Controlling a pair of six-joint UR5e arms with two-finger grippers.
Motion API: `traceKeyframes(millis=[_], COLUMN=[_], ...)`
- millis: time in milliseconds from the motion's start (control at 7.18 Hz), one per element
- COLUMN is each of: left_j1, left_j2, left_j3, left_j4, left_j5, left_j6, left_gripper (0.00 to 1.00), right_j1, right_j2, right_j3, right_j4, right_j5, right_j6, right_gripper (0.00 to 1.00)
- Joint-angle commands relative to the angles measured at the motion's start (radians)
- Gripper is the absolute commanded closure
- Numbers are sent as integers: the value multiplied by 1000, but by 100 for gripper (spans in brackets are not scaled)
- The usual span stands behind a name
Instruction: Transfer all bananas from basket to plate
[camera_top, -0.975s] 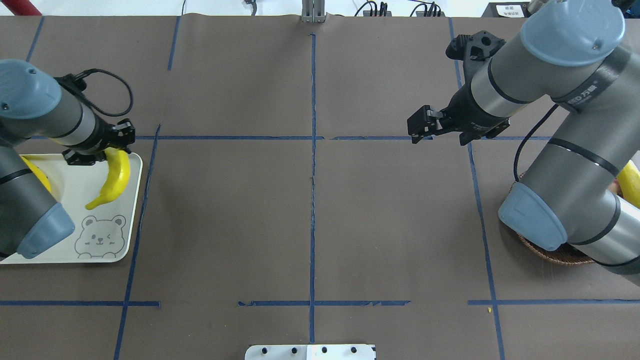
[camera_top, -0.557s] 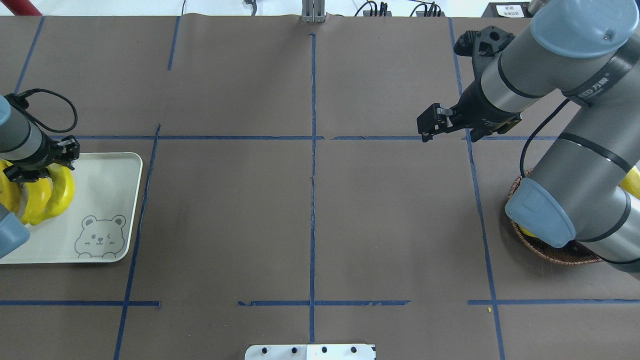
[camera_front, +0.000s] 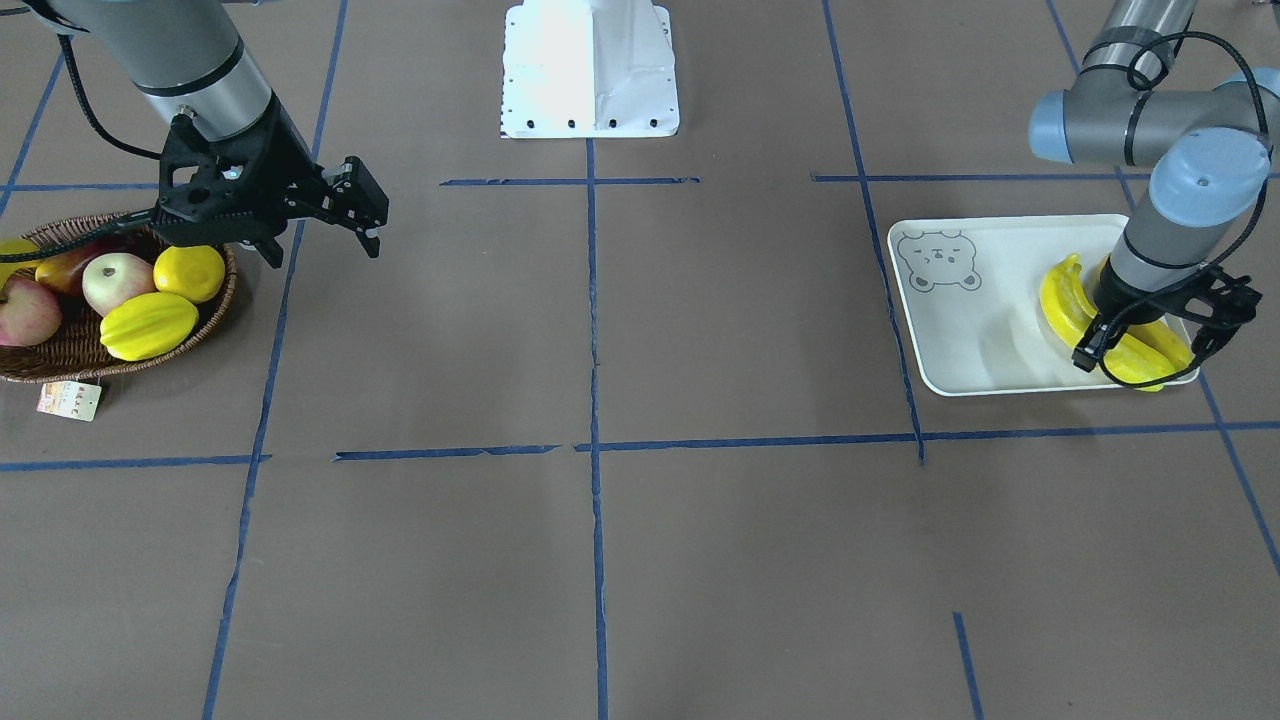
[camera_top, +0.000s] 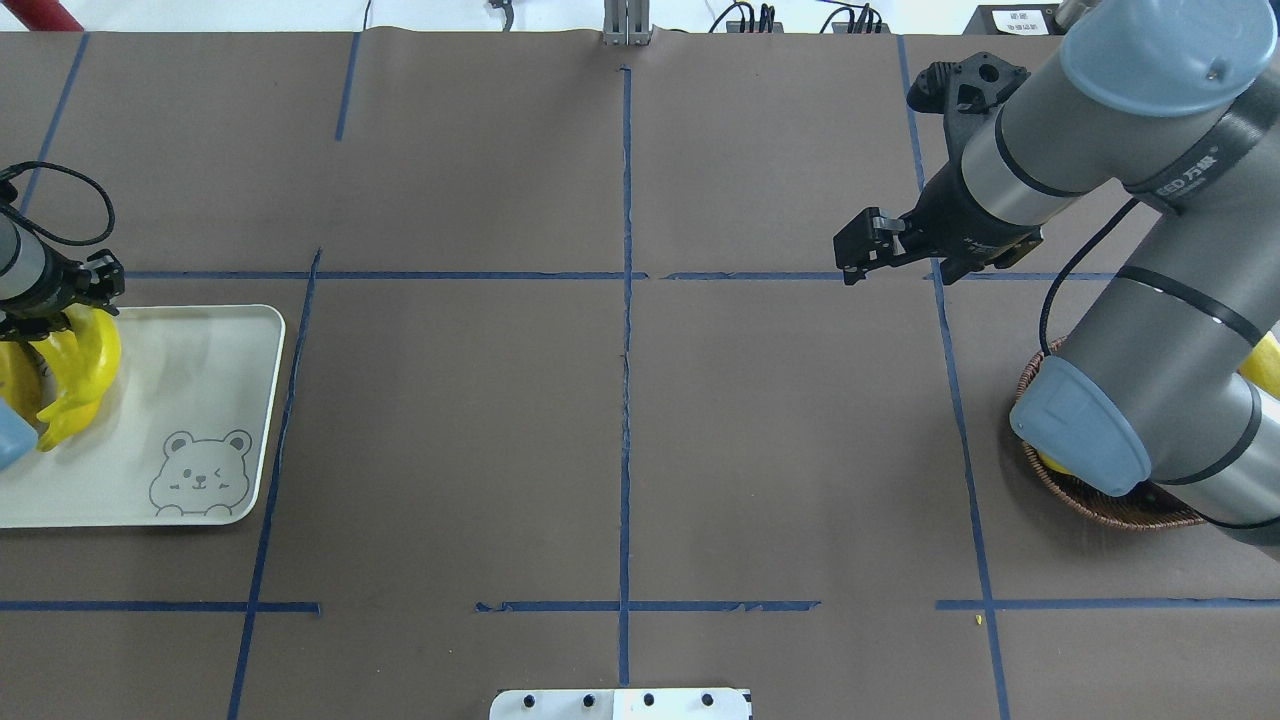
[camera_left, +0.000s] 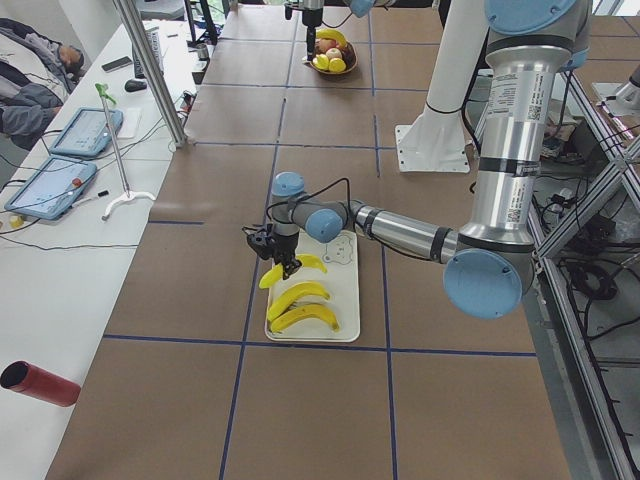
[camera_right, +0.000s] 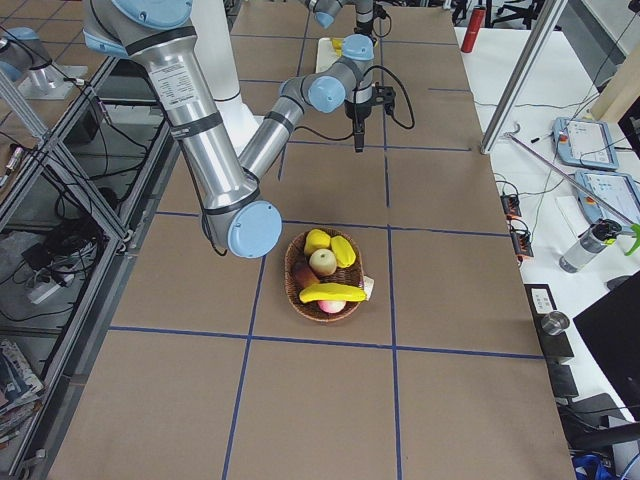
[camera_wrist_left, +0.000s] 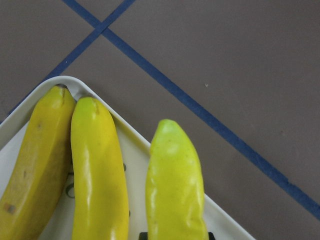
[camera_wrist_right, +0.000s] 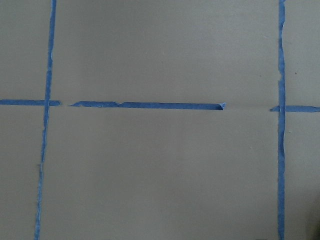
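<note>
Bananas (camera_front: 1062, 296) are gathered at the outer end of the plate (camera_front: 960, 330) in the front view; overhead, the left gripper (camera_top: 62, 322), clamped on one, is shifted further outward than before, while the right gripper (camera_top: 850, 252), parted and empty, is held over open table (camera_top: 620, 450).

You have smooth, glossy yellow skin on the bananas (camera_wrist_left: 97, 170), a matt pale plate (camera_top: 200, 380) that looks like plastic, a rough brown woven wicker basket (camera_front: 70, 357) with its paper tag (camera_front: 68, 400), matt brown paper table cover (camera_top: 450, 420), ragged-edged blue tape (camera_top: 625, 400), satin grey metal on the right arm (camera_top: 1010, 170)
</note>
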Motion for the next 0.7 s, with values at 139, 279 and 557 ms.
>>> traceKeyframes(millis=[139,279,557], left_j1=[-89,-137,-202], left_j2=[22,29,26], left_j3=[-8,-14,-57], left_j4=[-9,-3,0], left_j5=[-48,-129,-287], left_j6=[272,358,480], left_gripper=[0,0,0], right_j1=[14,29,98], right_j2=[-20,-52,-122], right_j3=[7,36,99], right_j4=[-5,-17,-127], right_j5=[1,5,6], right_j6=[-2,-40,-240], right_gripper=[0,0,0])
